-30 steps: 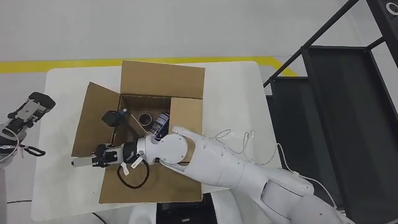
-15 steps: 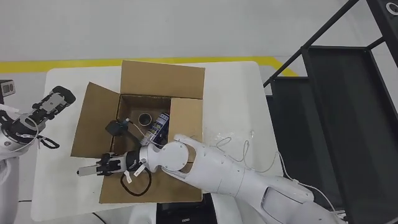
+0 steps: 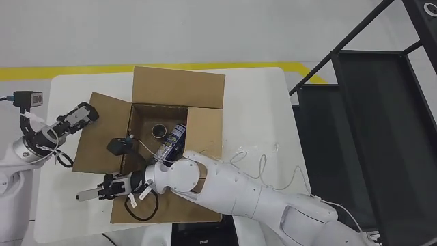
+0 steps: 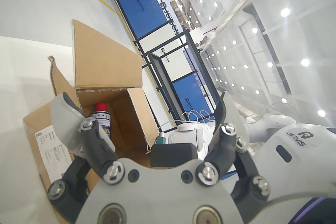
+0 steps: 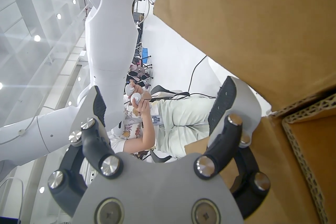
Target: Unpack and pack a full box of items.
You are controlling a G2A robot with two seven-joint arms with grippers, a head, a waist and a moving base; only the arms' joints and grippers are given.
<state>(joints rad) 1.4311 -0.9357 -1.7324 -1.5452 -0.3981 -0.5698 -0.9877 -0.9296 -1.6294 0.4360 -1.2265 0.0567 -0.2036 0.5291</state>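
Racking [image 3: 382,109] stands right of the worktop [image 3: 252,96]. Right arm crosses the near flap of the box [image 3: 179,87], right gripper [image 3: 87,195] wide, empty; left gripper [image 3: 82,116] wide beside the left flap. Brown cardboard, three flaps open, mid-worktop, holding a red-capped spray can [image 4: 100,114].

Cardboard box [image 3: 179,87]: brown corrugated, open, upright on the white table [image 3: 252,96], towards the table's 9 o'clock half. Three flaps are folded outward, at 12, 6 and 9 o'clock; the 3 o'clock flap lies inward over part of the opening. One outer face on the 9 o'clock side carries a white printed label.

Spray can [image 3: 172,142]: red cap, blue label, inside the box at the opening's 3 o'clock side, tilted.

Round, light-rimmed item [image 3: 158,131]: inside the box near the centre, just beside the can; type indeterminate.
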